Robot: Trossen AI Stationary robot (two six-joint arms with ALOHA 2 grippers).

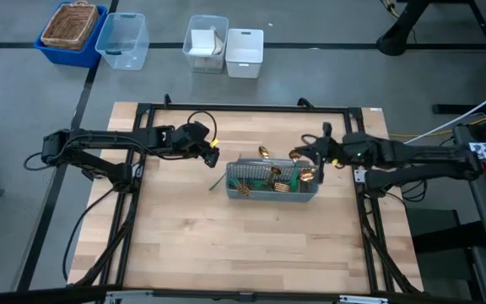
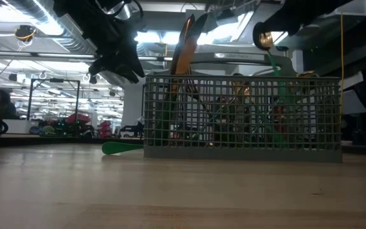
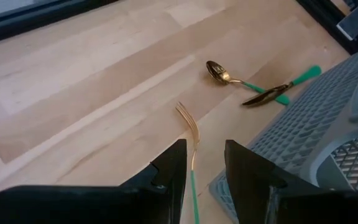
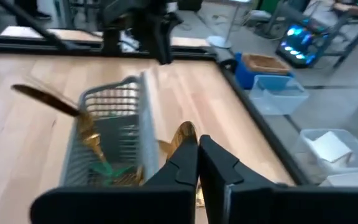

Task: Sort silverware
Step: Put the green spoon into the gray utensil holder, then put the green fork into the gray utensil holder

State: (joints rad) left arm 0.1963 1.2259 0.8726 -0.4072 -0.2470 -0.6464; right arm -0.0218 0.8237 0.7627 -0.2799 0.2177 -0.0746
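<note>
Pale wooden bench carries a grey mesh caddy holding gold teal-handled silverware. Left end effector hovers released over a gold fork. Right end effector, clenched, hangs above the caddy's right end.

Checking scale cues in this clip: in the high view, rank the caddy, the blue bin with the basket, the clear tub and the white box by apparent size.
1. Caddy, clearly the largest.
2. Blue bin.
3. Clear tub, only slightly smaller than the blue bin, so that pair is close.
4. White box.
</note>
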